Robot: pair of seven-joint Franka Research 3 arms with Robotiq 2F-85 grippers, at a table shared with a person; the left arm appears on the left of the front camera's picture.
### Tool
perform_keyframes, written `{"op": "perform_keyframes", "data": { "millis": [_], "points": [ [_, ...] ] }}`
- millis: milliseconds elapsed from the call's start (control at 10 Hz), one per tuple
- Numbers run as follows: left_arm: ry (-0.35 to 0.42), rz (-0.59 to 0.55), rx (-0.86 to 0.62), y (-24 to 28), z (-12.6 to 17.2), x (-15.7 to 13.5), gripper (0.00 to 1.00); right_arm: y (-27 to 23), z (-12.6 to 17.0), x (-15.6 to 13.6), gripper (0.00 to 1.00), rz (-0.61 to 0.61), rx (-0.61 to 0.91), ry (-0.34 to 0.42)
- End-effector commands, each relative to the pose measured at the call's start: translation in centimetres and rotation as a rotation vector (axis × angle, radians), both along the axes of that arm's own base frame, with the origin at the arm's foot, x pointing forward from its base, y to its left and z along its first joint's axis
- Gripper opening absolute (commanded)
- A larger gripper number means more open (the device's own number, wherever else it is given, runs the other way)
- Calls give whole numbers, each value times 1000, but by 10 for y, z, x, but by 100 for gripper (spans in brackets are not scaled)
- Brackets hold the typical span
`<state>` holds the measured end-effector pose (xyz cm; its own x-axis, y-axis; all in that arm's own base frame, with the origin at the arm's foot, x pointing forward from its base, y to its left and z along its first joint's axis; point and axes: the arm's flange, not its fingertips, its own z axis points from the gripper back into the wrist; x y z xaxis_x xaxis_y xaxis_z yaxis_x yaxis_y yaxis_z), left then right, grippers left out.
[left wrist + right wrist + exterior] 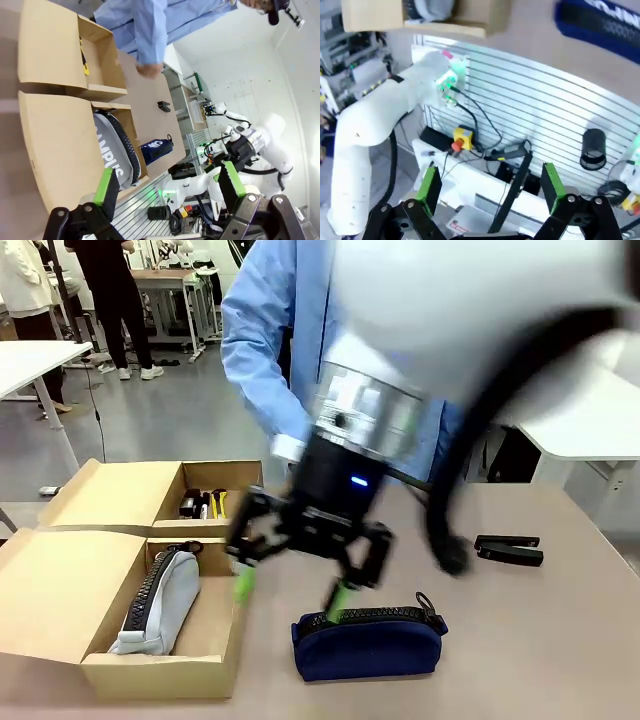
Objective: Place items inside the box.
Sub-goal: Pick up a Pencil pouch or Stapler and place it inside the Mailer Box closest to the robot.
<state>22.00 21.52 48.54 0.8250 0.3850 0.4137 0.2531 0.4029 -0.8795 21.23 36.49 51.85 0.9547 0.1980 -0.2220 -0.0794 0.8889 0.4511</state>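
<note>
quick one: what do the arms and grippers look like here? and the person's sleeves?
Right gripper: black linkage body with a blue light and green pads, under a silver wrist ring on a white arm. A black cable loops beside it. Left gripper: same black fingers and green pads. Person's sleeve: light blue, long.

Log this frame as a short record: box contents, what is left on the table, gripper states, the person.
near box: grey pouch inside
far box: yellow knife, other small dark items unclear
table: navy pouch, stapler
right gripper: open, empty, by navy pouch
left gripper: open, empty
person's hand: over table beside far box
</note>
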Motion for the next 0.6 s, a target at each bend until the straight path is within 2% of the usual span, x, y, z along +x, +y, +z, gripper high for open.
{"op": "perform_keyframes", "data": {
  "millis": [0,100,200,300,400,500],
  "points": [
    [-30,-3,-14,0,1,1,100,-53,-1,-42,100,-237,58,-119],
    [-30,-3,-14,0,1,1,100,0,0,0,100,0,0,0],
    [-30,-3,-14,0,1,1,100,0,0,0,100,0,0,0],
    [-30,-3,-14,0,1,1,100,-44,-2,-29,100,-107,29,-60],
    [-30,-3,-14,0,1,1,100,-88,11,-23,100,-175,208,-88],
    [-30,-3,-14,0,1,1,100,-132,14,-23,100,-181,287,-84]
  ]
}}
